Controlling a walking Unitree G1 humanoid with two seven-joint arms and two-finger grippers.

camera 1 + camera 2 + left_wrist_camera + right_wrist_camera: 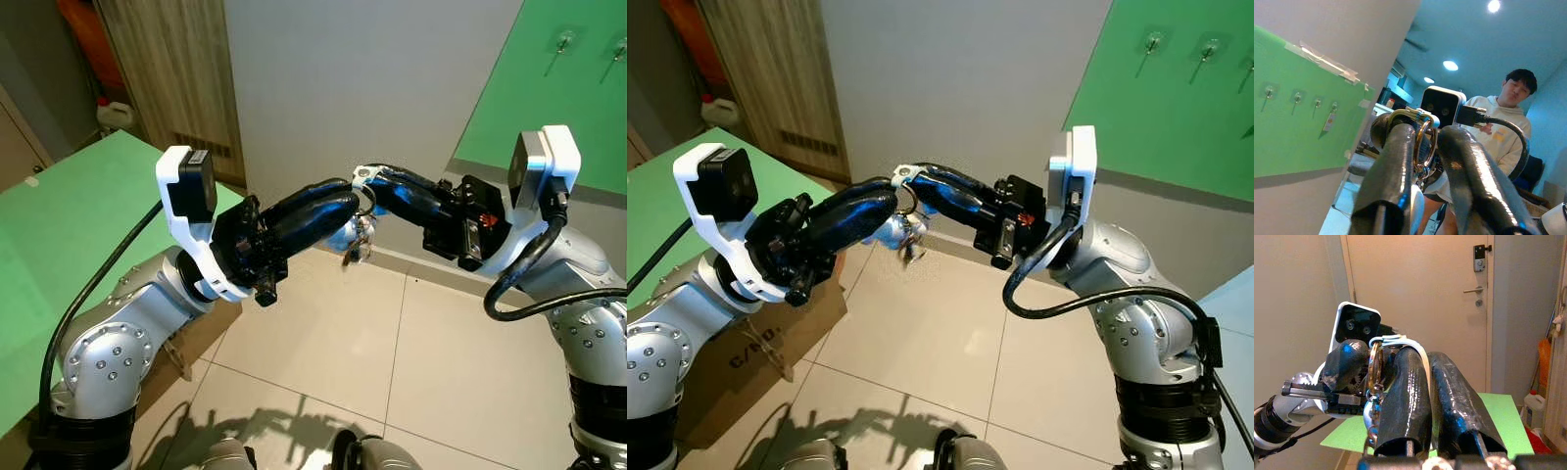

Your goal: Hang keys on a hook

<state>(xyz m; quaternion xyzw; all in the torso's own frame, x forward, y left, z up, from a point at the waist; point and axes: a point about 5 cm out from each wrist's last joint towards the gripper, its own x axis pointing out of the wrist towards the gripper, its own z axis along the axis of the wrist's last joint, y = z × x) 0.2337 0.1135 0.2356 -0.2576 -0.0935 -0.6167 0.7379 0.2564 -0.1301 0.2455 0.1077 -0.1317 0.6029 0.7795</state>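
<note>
Nearest the robot, a pale tiled floor [333,352] lies below both silver arms, which are raised and meet in mid-air at the middle of the scene. Reaching in from the left, the left gripper [345,204] points its black fingers rightward, and from the right the right gripper [370,182] points leftward, so their tips cross at a brass key ring [906,201]. That ring sits threaded at the meeting fingertips, with a bunch of keys [357,242] dangling just beneath it, clear of the floor. In the right wrist view the right gripper's jaws lie pressed together with the white band running between them and the ring beside them; whether they are truly clenched on the band cannot be told. In the left wrist view the left gripper's two fingers stand a little apart with the ring between them, and their grip cannot be judged either. On the near left is a green table [69,225], with a cardboard box [754,343] on the floor beside it. Farther off rises a grey wall [372,78], and to the far right a green board [1176,88] carries a row of small hooks [1153,44]. A person in a pale hoodie [1508,132] shows in the left wrist view.
</note>
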